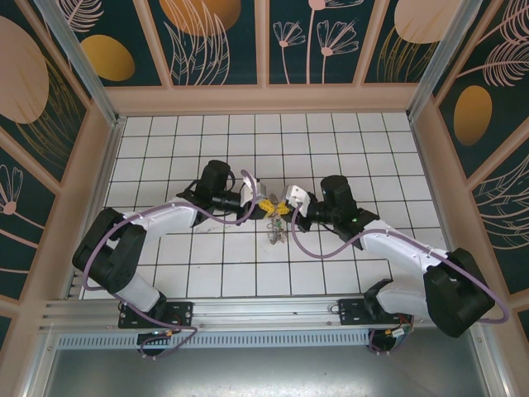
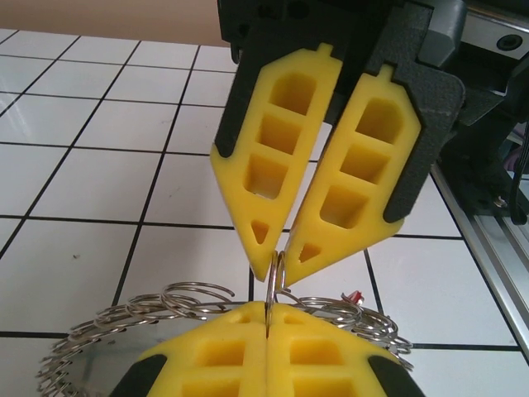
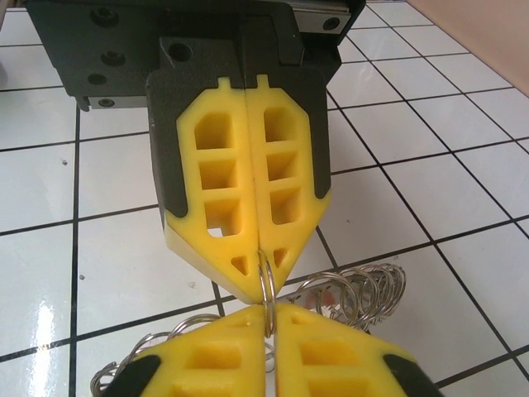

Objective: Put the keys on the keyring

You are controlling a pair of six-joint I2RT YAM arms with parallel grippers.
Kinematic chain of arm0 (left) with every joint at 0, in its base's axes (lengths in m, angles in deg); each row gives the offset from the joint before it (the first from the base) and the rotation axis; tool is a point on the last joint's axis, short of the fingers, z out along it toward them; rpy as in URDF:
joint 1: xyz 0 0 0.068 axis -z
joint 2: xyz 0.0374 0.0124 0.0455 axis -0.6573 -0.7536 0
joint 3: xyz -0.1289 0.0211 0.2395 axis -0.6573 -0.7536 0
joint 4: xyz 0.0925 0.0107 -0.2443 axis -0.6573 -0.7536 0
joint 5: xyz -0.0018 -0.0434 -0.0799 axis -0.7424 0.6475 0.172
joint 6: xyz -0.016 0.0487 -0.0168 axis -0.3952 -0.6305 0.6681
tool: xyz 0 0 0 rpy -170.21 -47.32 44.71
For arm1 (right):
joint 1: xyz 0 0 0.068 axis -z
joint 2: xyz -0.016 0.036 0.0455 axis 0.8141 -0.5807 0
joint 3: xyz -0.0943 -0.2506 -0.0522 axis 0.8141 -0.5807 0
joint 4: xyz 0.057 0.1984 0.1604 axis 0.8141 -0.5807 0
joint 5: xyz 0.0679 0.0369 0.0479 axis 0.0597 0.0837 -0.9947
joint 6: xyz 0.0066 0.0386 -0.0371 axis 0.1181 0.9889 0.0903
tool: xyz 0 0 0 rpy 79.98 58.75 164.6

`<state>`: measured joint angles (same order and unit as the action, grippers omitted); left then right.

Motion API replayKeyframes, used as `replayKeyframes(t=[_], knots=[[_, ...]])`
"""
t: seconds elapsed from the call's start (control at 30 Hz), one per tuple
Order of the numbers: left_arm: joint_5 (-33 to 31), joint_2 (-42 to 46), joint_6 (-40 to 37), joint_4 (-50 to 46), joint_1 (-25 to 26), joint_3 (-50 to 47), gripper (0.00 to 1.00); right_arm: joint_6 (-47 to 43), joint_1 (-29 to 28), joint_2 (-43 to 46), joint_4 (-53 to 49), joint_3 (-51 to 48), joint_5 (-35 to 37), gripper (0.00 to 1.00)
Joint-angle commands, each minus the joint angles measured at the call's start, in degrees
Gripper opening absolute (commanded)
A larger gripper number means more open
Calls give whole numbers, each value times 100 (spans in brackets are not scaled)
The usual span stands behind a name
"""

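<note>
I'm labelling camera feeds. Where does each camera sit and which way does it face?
Top: above and behind the arms, looking down on the tiled table; both arms show, left pincer and right pincer tip to tip.
Left wrist: on the left arm, looking over its own pincer at the right pincer.
Right wrist: mirrored, looking over its own pincer at the left pincer.
Both wrist views share the small wire ring both pincers pinch.

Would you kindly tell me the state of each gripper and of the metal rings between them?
left gripper, shut on the wire loop.
right gripper, shut on the same wire loop from the opposite side.
wire loop, upright, pinched at both ends.
keyring, coiled loops fanned out below the fingertips.
red tag, partly hidden behind the loops.
</note>
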<state>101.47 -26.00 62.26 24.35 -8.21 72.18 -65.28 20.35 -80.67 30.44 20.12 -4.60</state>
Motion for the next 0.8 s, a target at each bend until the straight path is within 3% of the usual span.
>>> replayKeyframes(t=[0.0, 0.13, 0.3, 0.4, 0.63, 0.77], knots=[[298, 165, -101, -6, 19, 74, 1, -19, 39, -53, 278, 184, -225, 4], [313, 156, -131, -55, 24, 75, 10, 32, 39, -52, 336, 184, -293, 0], [320, 157, -193, -126, 21, 93, 13, 153, 66, -43, 476, 158, -399, 0], [333, 144, -202, -130, 22, 101, 13, 205, 90, -42, 553, 139, -436, 0], [259, 190, -194, -92, 24, 119, 0, 297, 85, -105, 549, 140, -402, 0], [11, 304, 31, 161, 23, 31, 0, 566, 102, 37, 548, 81, -177, 24]])
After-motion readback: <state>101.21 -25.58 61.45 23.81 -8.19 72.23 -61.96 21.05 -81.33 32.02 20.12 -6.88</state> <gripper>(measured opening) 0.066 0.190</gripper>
